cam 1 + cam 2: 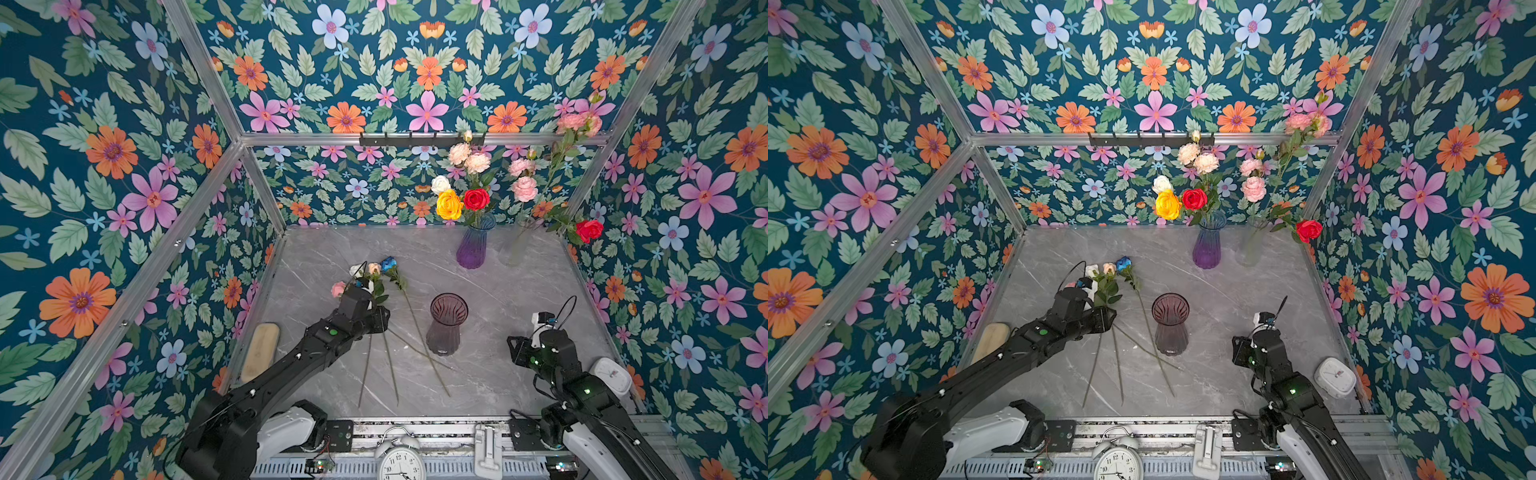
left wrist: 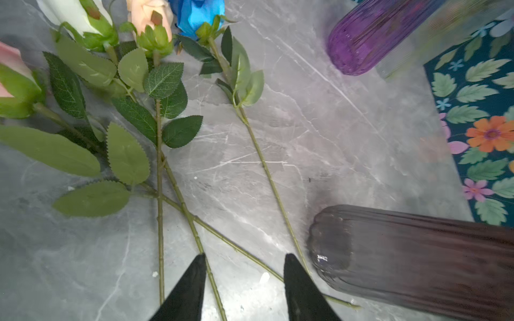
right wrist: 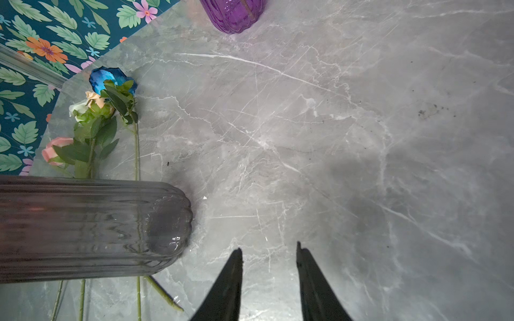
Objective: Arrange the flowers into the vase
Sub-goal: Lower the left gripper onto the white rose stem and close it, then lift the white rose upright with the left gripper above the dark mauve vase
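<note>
An empty smoky-purple ribbed vase (image 1: 448, 324) (image 1: 1170, 324) stands upright mid-table. Left of it lie several flowers: a blue rose (image 1: 388, 264), a peach one (image 1: 374, 269), a white one (image 1: 356, 270) and a pink one (image 1: 338, 289), their long stems (image 1: 392, 374) fanning toward the front edge. My left gripper (image 2: 245, 258) hovers open over the crossing stems (image 2: 194, 222), holding nothing. To the right of the vase (image 3: 91, 225), my right gripper (image 3: 268, 247) is open over bare marble.
At the back stand a blue-purple vase (image 1: 473, 245) and a clear vase (image 1: 517, 245), both with flowers in them. A wooden brush (image 1: 259, 351) lies at the left edge and a white timer (image 1: 611, 374) at the right. An alarm clock (image 1: 401, 461) sits on the front rail.
</note>
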Controlling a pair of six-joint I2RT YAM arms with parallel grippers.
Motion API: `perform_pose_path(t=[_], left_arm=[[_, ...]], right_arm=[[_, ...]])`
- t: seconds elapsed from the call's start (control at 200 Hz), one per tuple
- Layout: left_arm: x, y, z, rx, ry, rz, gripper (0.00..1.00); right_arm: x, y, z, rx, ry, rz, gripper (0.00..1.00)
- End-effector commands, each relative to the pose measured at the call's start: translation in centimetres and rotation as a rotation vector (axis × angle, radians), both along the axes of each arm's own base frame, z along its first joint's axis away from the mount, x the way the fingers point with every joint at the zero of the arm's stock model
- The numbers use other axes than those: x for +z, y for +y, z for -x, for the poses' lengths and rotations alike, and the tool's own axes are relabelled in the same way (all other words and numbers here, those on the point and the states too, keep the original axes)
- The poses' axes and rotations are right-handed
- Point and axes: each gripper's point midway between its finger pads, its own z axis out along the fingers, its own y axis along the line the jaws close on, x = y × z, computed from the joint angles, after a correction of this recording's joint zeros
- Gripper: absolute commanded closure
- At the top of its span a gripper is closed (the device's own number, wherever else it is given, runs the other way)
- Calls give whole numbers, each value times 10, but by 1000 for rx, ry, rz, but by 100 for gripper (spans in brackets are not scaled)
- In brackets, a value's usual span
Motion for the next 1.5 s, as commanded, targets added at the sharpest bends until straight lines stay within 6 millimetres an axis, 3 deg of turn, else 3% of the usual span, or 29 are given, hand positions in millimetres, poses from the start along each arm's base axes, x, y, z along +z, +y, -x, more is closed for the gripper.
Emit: perform_pose_path(t=[0.0, 0.17, 0.495, 0.73, 1.01, 1.11, 1.255, 1.361, 1.496], left_arm=[[-5, 12, -18, 44, -46, -69, 57], [-29, 27, -29, 76, -9, -160, 62], [-70, 32, -30, 70, 79, -173, 74], [-82, 23, -22, 34, 121, -128, 76], [-95, 26, -15, 28, 161, -148, 82], [-97, 28, -13, 28, 167, -161, 83], [-89, 24, -13, 16, 150, -132, 95], [-69, 22, -15, 19, 109, -101, 100], [-29, 21, -19, 24, 37, -64, 100]], right_arm=[[7, 1, -4, 2, -27, -6, 64], [7, 1, -4, 1, -28, -6, 64], [9, 2, -2, 12, -48, -17, 64], [9, 2, -2, 8, -46, -15, 64], [11, 0, 0, 3, -61, -21, 64], [11, 0, 1, 2, -63, -23, 64], [11, 0, 1, 2, -63, -23, 64], [12, 0, 1, 3, -64, -23, 64], [12, 0, 1, 2, -65, -24, 64]])
